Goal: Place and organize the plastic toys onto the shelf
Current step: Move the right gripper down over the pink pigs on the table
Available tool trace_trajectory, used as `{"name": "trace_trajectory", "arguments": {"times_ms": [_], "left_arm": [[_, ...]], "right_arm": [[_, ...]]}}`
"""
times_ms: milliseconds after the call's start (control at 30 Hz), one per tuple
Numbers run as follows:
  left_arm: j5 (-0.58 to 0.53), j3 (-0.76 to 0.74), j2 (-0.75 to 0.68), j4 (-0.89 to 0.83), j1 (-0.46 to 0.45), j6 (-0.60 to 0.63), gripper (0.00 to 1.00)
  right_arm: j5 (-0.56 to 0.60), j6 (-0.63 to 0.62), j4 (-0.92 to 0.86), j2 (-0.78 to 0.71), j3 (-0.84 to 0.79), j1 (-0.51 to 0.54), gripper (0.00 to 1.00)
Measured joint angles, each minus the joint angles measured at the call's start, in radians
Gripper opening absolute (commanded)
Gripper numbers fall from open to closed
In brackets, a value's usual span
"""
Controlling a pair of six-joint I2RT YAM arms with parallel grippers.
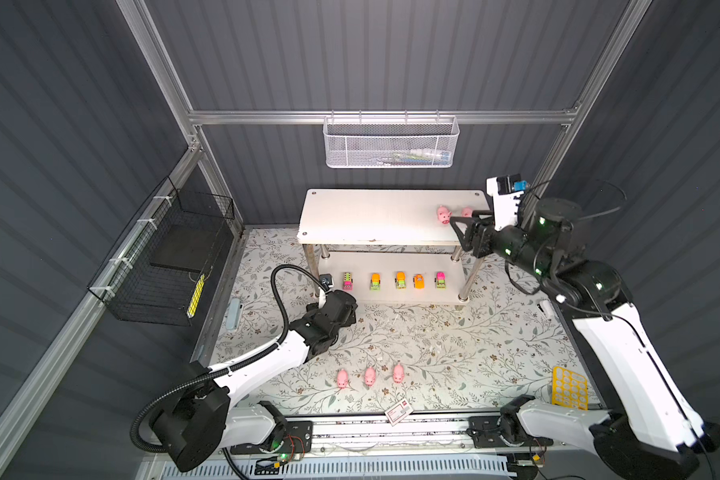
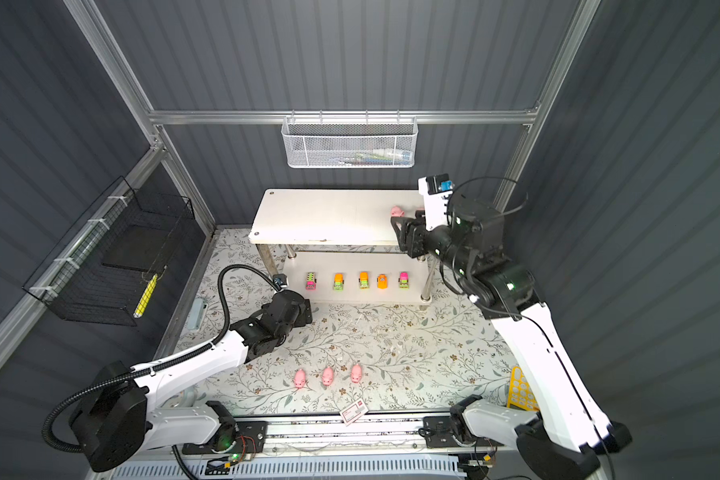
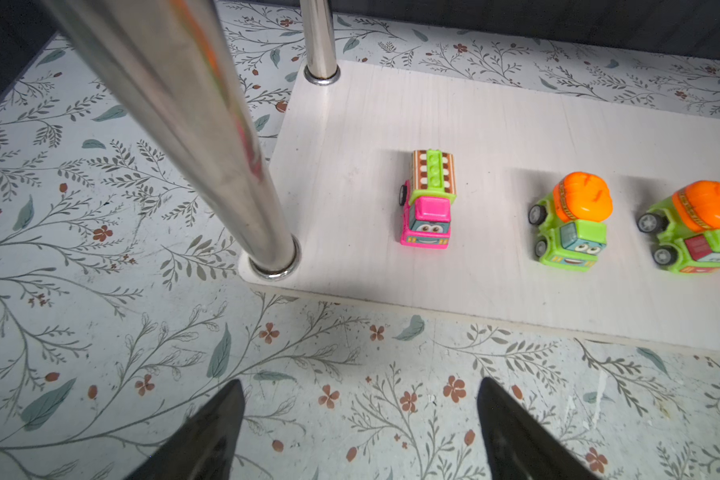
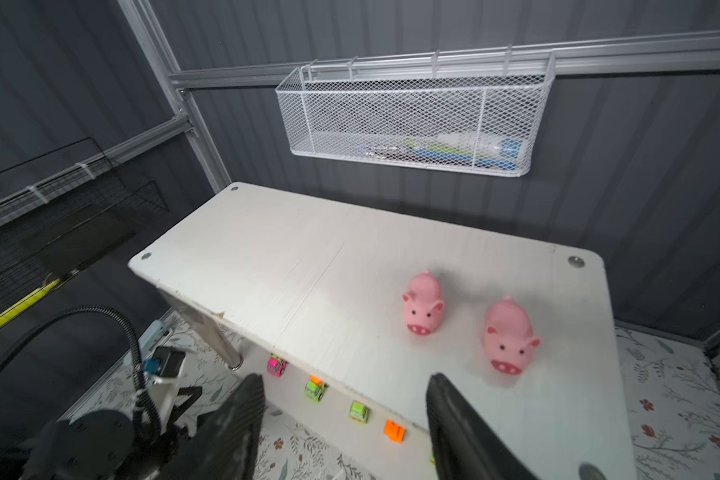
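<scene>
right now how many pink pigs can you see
5. Two pigs stand on the top board of the shelf, near its right end. Three more sit in a row on the floral mat near its front edge. None look hidden.

Both top views look down on everything — wrist cameras sit close, sharing the shelf.

pigs atop shelf, cars below
</scene>
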Motion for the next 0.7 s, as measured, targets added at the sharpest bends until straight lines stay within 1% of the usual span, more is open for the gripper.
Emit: {"name": "trace_trajectory", "arguments": {"times_ms": [167, 300, 367, 533, 600, 700], "left_arm": [[-0.008, 0.001, 0.000, -0.010, 0.005, 0.000, 0.88], [-0.024, 0.008, 0.000, -0.019, 0.008, -0.002, 0.88], [-0.034, 0.011, 0.000, -0.019, 0.008, -0.011, 0.88], [-0.057, 0.011, -0.008, -0.025, 0.008, -0.030, 0.88], [-0.063, 0.011, -0.015, -0.028, 0.008, -0.034, 0.87], [-0.074, 0.011, -0.020, -0.036, 0.008, -0.041, 0.87]], "right_arm": [[-0.006, -0.031, 0.026, -0.174, -0.197, 0.094, 0.65], [0.043, -0.027, 0.024, -0.278, -0.360, 0.222, 0.66], [0.068, -0.008, 0.026, -0.304, -0.433, 0.279, 0.66], [0.108, 0.108, 0.032, -0.301, -0.628, 0.381, 0.67], [0.113, 0.163, 0.037, -0.265, -0.695, 0.409, 0.69], [0.109, 0.233, 0.032, -0.184, -0.750, 0.426, 0.70]]}}
